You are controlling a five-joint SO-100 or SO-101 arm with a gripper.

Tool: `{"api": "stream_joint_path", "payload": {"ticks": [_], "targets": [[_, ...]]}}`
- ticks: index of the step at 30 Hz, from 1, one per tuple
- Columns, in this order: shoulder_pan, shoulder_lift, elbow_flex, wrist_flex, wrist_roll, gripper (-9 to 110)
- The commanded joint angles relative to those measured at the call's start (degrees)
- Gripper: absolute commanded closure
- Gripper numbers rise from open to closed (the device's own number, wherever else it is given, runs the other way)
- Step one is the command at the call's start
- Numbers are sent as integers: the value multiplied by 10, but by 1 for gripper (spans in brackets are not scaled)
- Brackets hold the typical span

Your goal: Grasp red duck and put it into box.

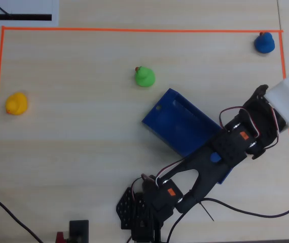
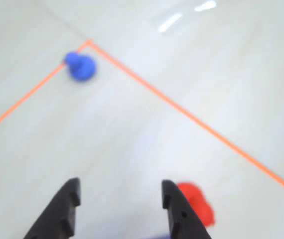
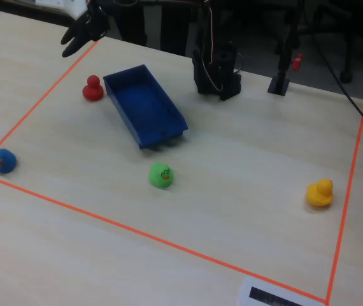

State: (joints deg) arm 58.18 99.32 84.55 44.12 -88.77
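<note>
While the end effector (image 3: 83, 32) hangs above the far left edge of the taped area in the fixed view, its two dark fingers (image 2: 177, 209) stand wide apart in the wrist view with nothing between them. The red duck (image 3: 92, 88) sits on the tabletop (image 3: 245, 159) just beside the far end of the box (image 3: 144, 105), on its left side in the fixed view, inside the orange tape line (image 3: 32, 118). In the wrist view the duck (image 2: 197, 203) shows at the bottom, partly hidden behind the right finger and outside the gap. In the overhead view the arm (image 1: 225, 152) covers it, so it cannot be seen there.

The box is a long blue tray lying at an angle near the middle of the taped area; in the overhead view its end with a small hole (image 1: 158, 108) points toward the green duck (image 1: 145, 76), which lies near that end but apart from it. The blue duck (image 1: 263, 42) sits in a corner of the tape, and the yellow duck (image 1: 16, 103) rests near the opposite side, well apart from the others.
</note>
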Motion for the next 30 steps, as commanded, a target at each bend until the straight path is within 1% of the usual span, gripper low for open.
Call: {"api": "stream_joint_path", "payload": {"ticks": [1,5,9,12,21,30], "targets": [[37,-53,-39,-60,4,80],[68,-102,-33,-103,3,80],[97,-116,16,-178,4,79],[114,-116,36,-185,4,79],[149,-99,76,-73,-36,75],[157,-92,74,43,-69,73]]}}
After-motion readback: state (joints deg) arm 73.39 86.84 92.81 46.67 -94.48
